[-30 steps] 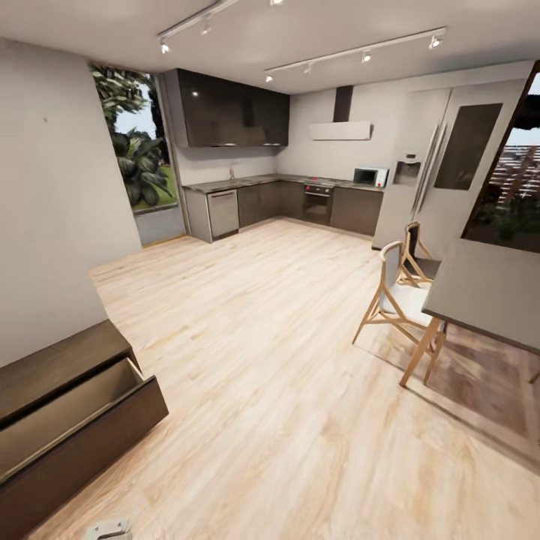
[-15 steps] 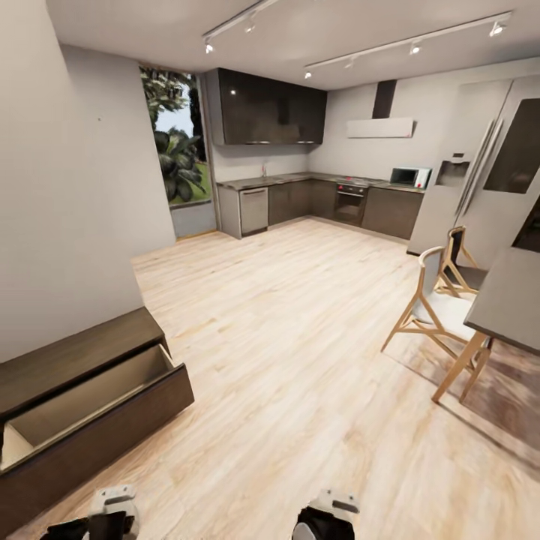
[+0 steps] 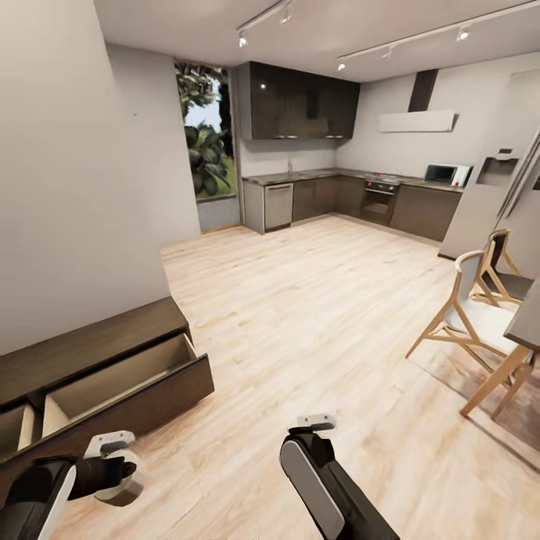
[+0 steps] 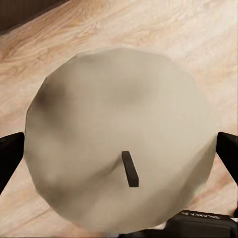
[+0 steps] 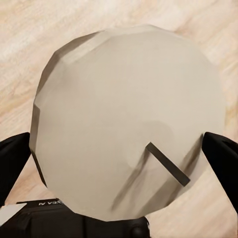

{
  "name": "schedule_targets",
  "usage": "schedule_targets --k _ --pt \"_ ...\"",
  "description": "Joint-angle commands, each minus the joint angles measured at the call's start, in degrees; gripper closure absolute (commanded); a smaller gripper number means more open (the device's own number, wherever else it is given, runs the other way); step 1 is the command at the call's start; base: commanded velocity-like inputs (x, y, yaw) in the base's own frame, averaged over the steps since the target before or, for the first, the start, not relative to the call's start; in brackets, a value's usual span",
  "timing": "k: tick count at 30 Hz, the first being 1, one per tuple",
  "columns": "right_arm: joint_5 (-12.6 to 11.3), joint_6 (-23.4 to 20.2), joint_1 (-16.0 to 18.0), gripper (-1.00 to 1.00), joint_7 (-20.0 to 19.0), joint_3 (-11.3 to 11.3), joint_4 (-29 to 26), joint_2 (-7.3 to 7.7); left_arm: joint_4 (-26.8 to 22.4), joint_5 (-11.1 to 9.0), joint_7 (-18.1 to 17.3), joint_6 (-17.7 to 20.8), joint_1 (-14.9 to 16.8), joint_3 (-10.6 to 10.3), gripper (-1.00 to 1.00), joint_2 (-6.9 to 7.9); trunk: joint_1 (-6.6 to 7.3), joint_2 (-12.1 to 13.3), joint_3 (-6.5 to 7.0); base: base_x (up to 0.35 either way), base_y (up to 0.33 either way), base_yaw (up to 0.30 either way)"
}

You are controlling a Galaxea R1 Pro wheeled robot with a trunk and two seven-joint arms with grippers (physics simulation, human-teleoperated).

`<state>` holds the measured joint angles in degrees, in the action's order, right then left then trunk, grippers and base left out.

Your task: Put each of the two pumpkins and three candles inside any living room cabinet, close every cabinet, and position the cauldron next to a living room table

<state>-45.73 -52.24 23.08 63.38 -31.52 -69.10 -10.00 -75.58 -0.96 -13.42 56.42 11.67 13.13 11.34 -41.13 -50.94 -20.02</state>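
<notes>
The dark brown cabinet [image 3: 97,341] stands along the left wall with two drawers pulled out; the nearer drawer [image 3: 120,379] shows a bare beige inside. My left gripper [image 3: 112,459] is low in front of it, shut on an off-white candle [image 3: 126,486]. The left wrist view shows that candle [image 4: 114,114] end-on, wick up, between two black fingers [image 4: 10,153]. My right gripper [image 3: 315,425] hangs over the floor, shut on a second off-white candle [image 5: 129,114]. The pumpkins and the cauldron are out of view.
Pale wood floor [image 3: 300,315] stretches ahead to the grey kitchen [image 3: 337,199] at the back. Wooden chairs [image 3: 472,322] and the corner of a tall dark dining top [image 3: 526,326] stand at the right. A plain wall [image 3: 67,187] runs behind the cabinet.
The camera has swung left, so the whole scene shifted right and a second open drawer has come into view. Both arms have come up into the bottom of the picture.
</notes>
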Motion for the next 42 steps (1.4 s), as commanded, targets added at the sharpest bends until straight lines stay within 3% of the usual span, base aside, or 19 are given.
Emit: schedule_targets --k 1,4,11,42 --pt "-0.1 -0.1 0.2 1.00 0.0 0.1 0.0 0.00 0.0 -0.2 0.0 0.1 0.0 0.7 1.00 0.77 0.00 0.0 -0.08 0.000 0.000 0.212" --pt "-0.1 0.1 0.5 1.00 0.0 0.2 0.3 0.00 -0.1 -0.2 0.0 0.1 0.0 2.2 1.00 2.32 0.00 0.0 -0.28 0.000 0.000 0.210" --pt "-0.2 0.1 0.7 1.00 -0.1 0.2 0.5 0.00 -0.1 -0.2 0.0 0.0 0.0 4.4 1.00 2.72 0.00 0.0 -0.77 0.000 0.000 0.204" --pt "-0.3 0.1 0.7 1.00 -0.9 0.1 1.2 0.00 -0.1 -0.3 -0.4 -0.3 0.0 3.8 1.00 2.27 0.00 0.0 -3.08 0.000 0.000 0.184"
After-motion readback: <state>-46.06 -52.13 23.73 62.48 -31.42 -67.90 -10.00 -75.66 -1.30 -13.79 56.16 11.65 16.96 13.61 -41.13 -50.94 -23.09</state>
